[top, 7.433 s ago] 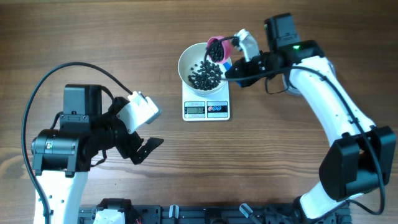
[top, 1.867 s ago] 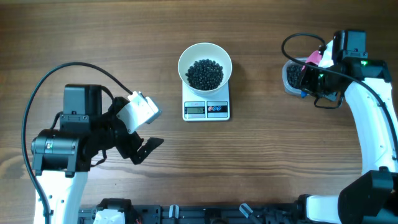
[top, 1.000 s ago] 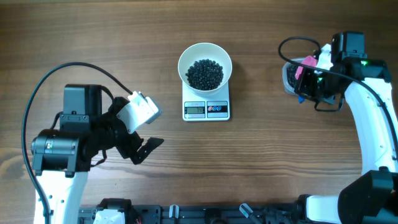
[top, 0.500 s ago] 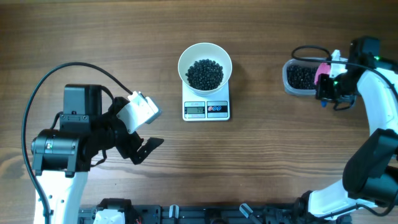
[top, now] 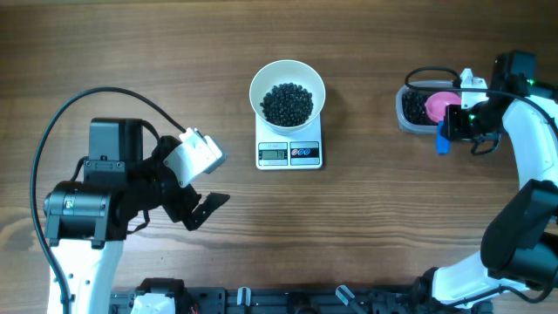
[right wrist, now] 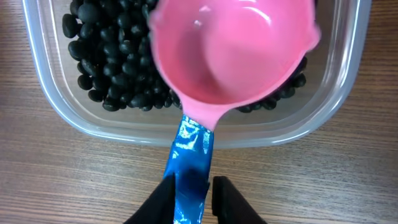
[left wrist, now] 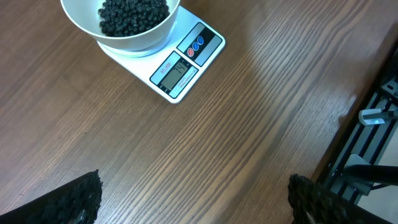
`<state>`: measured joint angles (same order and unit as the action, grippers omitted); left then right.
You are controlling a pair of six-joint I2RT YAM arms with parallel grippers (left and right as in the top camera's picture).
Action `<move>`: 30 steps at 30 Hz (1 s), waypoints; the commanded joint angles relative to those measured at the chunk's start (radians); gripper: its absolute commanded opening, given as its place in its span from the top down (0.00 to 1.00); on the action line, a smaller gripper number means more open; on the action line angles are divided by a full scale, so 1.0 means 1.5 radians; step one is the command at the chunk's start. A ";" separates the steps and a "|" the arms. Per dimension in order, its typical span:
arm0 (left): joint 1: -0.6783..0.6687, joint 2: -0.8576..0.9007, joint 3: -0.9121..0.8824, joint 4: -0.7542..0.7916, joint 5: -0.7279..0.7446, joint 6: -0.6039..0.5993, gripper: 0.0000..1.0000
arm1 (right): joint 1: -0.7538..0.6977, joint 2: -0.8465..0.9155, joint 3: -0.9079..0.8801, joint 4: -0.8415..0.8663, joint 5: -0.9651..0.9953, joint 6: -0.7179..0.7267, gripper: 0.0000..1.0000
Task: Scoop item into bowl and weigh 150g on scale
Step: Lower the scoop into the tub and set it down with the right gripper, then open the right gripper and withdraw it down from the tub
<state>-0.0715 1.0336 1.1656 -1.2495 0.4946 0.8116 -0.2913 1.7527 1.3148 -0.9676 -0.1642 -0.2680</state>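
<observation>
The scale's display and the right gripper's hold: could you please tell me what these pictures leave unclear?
- Scale reading: digits too small in overhead and left wrist views.
- Right gripper: the right wrist view's bottom edge cuts its fingers; hold on the blue handle unclear.
- Beans in the tub: the pink scoop covers many.
- Bowl: cut by the left wrist view's top edge.

This is a robotics lab bench rather than a kitchen. Two white-and-black machine arms, the left arm (top: 87, 209) and the right arm (top: 532, 157), stand at a wood-grain table (top: 349, 227). A black cable (top: 87, 94) loops off the left one. A black metal rail (top: 288, 301) with fittings runs along the table edge, well away from the pink scoop (top: 440, 102). The scoop's handle (right wrist: 189, 168) is wrapped in blue tape. The kitchen gear includes a clear plastic tub (top: 410, 120) under the scoop and a small scale (top: 289, 153) well to its left.
</observation>
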 commanded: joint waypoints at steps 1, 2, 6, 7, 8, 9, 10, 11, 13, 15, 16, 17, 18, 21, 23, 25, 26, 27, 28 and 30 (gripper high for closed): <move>-0.003 0.000 0.013 0.002 0.001 0.015 0.00 | 0.003 0.006 0.000 0.005 -0.014 0.009 0.64; -0.003 0.000 0.013 0.002 0.001 0.015 0.00 | 0.002 0.005 0.001 0.008 -0.014 0.028 0.62; -0.003 0.000 0.013 0.002 0.001 0.015 0.00 | 0.002 -0.012 0.019 0.007 -0.064 0.076 0.46; -0.003 0.000 0.013 0.002 0.001 0.015 0.00 | 0.002 -0.023 0.024 0.007 -0.088 0.082 0.41; -0.003 0.000 0.013 0.002 0.001 0.015 0.00 | 0.002 -0.037 0.029 0.007 -0.105 0.097 0.35; -0.003 0.000 0.013 0.002 0.001 0.015 0.00 | 0.001 -0.050 0.033 0.007 -0.110 0.116 0.30; -0.003 0.000 0.013 0.002 0.001 0.015 0.00 | 0.001 -0.070 0.036 0.007 -0.115 0.147 0.28; -0.003 0.000 0.013 0.002 0.001 0.015 0.00 | 0.001 -0.099 0.037 0.007 -0.117 0.187 0.28; -0.003 0.000 0.013 0.002 0.001 0.015 0.00 | 0.001 -0.151 0.037 0.005 -0.117 0.264 0.26; -0.003 0.000 0.013 0.002 0.001 0.015 0.00 | 0.001 -0.200 0.037 -0.003 -0.116 0.348 0.14; -0.003 0.000 0.013 0.002 0.001 0.015 0.00 | 0.001 -0.223 0.036 -0.008 -0.114 0.389 0.08; -0.003 0.000 0.013 0.002 0.001 0.015 0.00 | 0.001 -0.244 0.034 -0.015 -0.113 0.435 0.00; -0.003 0.000 0.013 0.002 0.001 0.015 0.00 | 0.001 -0.257 0.034 -0.022 -0.111 0.465 0.00; -0.003 0.000 0.013 0.002 0.001 0.015 0.00 | 0.001 -0.294 0.034 -0.073 -0.078 0.568 0.00; -0.003 0.000 0.013 0.002 0.001 0.015 0.00 | 0.001 -0.313 0.027 -0.094 -0.039 0.640 0.00; -0.003 0.000 0.013 0.002 0.001 0.015 0.00 | 0.001 -0.331 0.005 -0.096 -0.018 0.707 0.00; -0.003 0.000 0.013 0.002 0.001 0.015 0.00 | 0.001 -0.339 -0.006 -0.096 -0.012 0.731 0.00; -0.003 0.000 0.013 0.002 0.001 0.015 0.00 | 0.001 -0.347 -0.021 -0.094 -0.011 0.748 0.00; -0.003 0.000 0.013 0.002 0.001 0.015 0.00 | 0.001 -0.356 -0.045 -0.087 -0.011 0.765 0.00; -0.003 0.000 0.013 0.002 0.001 0.015 0.00 | 0.001 -0.374 -0.100 -0.070 -0.014 0.806 0.00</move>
<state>-0.0715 1.0344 1.1656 -1.2495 0.4942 0.8116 -0.2916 1.2358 1.2716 -1.0946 -0.2234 0.7544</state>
